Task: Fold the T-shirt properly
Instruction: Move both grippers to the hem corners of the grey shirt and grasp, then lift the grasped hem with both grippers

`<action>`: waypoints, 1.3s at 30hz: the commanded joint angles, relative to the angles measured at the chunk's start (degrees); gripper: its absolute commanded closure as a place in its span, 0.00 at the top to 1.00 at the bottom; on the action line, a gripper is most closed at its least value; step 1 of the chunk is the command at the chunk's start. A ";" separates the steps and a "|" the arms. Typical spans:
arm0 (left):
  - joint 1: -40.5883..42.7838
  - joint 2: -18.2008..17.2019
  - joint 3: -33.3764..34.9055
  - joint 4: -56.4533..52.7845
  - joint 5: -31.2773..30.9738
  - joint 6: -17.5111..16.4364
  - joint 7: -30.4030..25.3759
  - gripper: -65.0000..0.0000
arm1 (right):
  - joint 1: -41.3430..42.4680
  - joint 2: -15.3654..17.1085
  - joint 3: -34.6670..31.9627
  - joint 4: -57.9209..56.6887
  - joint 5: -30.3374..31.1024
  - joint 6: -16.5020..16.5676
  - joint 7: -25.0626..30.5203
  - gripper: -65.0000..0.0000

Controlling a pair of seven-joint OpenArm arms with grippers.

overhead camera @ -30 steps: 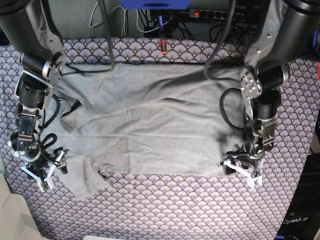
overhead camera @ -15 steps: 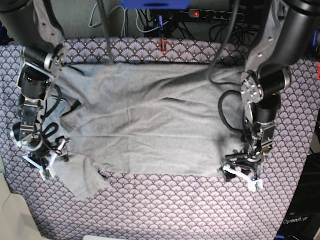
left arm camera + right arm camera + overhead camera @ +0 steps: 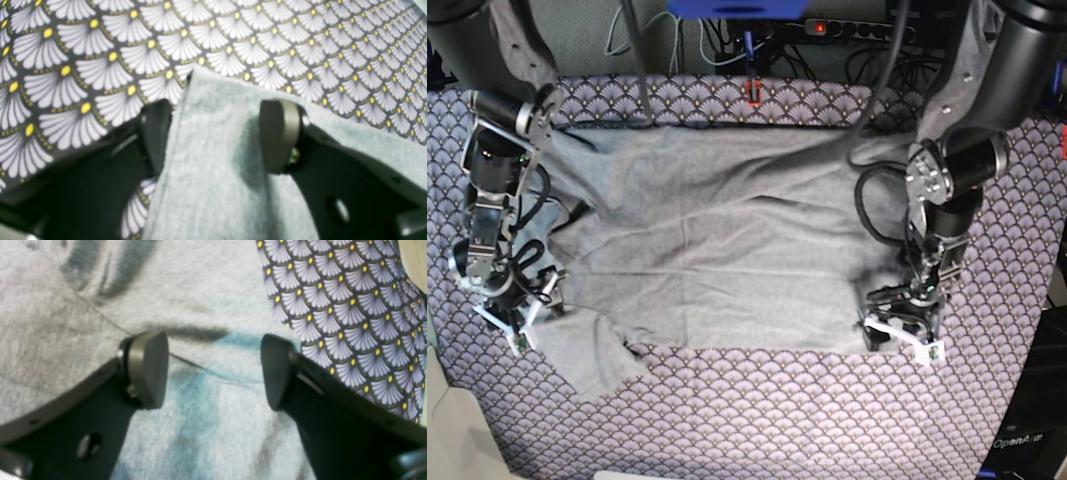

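So the T-shirt is spread out flat across the middle of the tabletop, which is covered by a purple fan-scale cloth. One sleeve is seen sticking out past the shirt's near hem at the corner on the right arm's side, a bit rumpled.

The left gripper is parked at the shirt's other near corner. In the left wrist view its jaws are seen spread apart with a raised fold of the grey fabric sitting between them; one finger is resting on top of the shirt, while the other is right at the shirt's edge, over the patterned cloth. A real pinch isn't shown, the pads aren't pressed together.

The right gripper is placed at the shirt's side edge just above the sleeve. From the right wrist view, its jaws are spread wide and nothing is held; only flat grey knit with a seam line is seen between the fingers, with the shirt's edge just past the outer finger.
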 commanded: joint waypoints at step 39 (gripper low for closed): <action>1.29 0.14 0.06 0.87 -0.35 -0.48 0.69 0.00 | 6.04 1.91 0.10 -9.87 0.78 -0.23 8.45 0.68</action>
